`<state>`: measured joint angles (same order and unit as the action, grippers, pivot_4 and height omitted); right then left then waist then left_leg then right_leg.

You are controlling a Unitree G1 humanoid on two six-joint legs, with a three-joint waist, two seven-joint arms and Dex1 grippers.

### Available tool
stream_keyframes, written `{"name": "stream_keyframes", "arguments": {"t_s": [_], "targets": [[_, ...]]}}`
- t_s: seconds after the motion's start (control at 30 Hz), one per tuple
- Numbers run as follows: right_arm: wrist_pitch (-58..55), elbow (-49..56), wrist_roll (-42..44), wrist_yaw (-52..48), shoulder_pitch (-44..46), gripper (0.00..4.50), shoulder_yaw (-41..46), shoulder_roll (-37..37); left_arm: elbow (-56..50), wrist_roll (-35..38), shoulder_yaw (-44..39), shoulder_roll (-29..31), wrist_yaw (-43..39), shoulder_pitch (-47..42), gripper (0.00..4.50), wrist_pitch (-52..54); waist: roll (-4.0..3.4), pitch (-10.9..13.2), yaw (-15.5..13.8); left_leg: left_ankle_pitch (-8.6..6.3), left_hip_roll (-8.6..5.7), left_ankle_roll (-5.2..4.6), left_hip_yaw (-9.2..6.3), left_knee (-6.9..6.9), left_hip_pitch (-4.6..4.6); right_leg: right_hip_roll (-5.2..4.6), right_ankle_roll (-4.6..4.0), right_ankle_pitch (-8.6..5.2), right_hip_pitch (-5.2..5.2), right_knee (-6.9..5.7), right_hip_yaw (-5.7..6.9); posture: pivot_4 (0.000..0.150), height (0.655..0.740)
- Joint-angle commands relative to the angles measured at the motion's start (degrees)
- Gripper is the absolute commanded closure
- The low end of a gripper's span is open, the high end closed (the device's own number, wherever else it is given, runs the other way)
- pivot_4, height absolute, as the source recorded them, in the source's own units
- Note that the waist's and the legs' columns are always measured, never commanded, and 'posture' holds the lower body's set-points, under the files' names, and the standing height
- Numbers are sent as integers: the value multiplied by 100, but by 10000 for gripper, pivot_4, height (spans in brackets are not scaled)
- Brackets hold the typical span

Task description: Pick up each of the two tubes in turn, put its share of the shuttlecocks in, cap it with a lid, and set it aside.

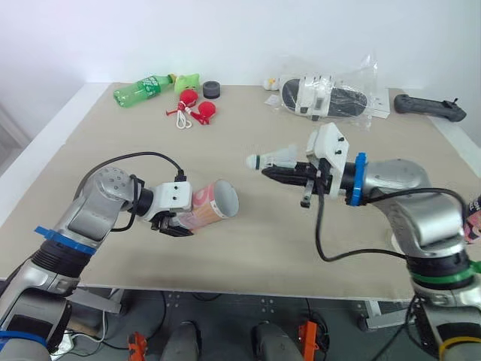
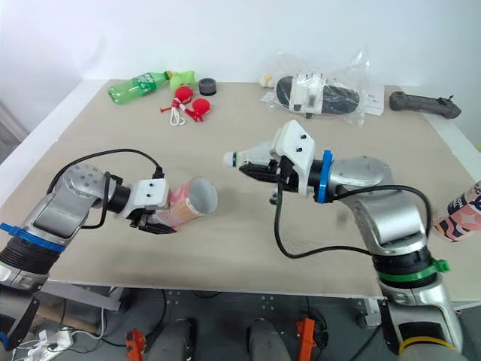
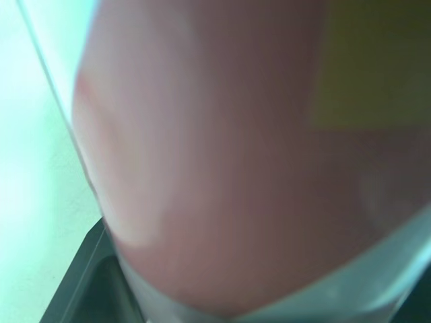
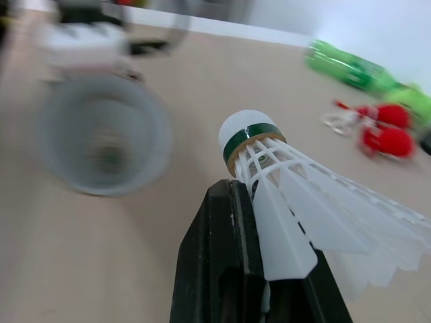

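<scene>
Clenched on the shuttlecock (image 1: pixel 274 156), the right gripper (image 1: pixel 269 174) points its cork left at the open mouth of the tube (image 1: pixel 214 203) — grasped at a tilt, mouth raised, by the left gripper (image 1: pixel 176 226), near but apart.

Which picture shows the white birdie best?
The right wrist view: the white plastic shuttlecock is close up, green band clear. Both eye views show it small, held by the right gripper, facing the open pink tube.

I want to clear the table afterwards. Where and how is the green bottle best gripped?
Probably around the middle of the green bottle, coming from above: it lies on its side on the table, so a grip can close across its round body.
</scene>
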<state>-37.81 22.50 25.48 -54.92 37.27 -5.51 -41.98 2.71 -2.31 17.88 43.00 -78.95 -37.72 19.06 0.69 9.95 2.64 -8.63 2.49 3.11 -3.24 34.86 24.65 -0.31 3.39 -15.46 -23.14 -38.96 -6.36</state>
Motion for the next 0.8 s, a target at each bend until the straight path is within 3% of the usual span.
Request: {"name": "stream_keyframes", "arguments": {"t_s": [0.03,0.27,0.4,0.43,0.5,0.73,0.8], "targets": [[-278,546,-25,-40,267,44594,-480,-4,37,30,219,-153,-2,80,16293,-11,0,0,2,0,1,0,1,0,-1,0,-2,1,0,0,0,1500,7400],[-208,509,-447,141,465,44594,-1279,439,2,21,213,-204,20,104,16293,14,1,-1,-29,0,-7,0,2,9,10,-9,6,-1,-1,1,1,1500,7400],[-242,494,-472,163,520,44594,-1304,579,-40,27,183,-179,21,154,16293,29,2,-1,-49,0,-7,0,0,10,11,-9,8,-2,-1,1,2,1500,7400],[-248,489,-478,163,525,39430,-1290,589,-42,26,181,-178,24,159,16293,32,2,-1,-49,0,-7,0,1,9,11,-9,8,-2,-1,1,2,1500,7400],[-254,485,-489,161,525,34916,-1265,595,-41,24,181,-183,31,162,16293,37,2,-1,-49,0,-6,0,0,9,11,-8,7,-2,-1,1,2,1500,7400],[-564,698,-112,204,475,2789,-685,556,-49,30,202,-217,37,164,16293,36,2,-1,-53,0,-6,0,0,9,11,-9,17,0,-1,1,3,1500,7400],[-802,758,228,340,374,401,-93,542,-24,27,207,-225,37,152,16293,18,2,-1,-65,0,-6,0,0,8,13,-9,21,2,-1,1,3,1500,7400]]}}
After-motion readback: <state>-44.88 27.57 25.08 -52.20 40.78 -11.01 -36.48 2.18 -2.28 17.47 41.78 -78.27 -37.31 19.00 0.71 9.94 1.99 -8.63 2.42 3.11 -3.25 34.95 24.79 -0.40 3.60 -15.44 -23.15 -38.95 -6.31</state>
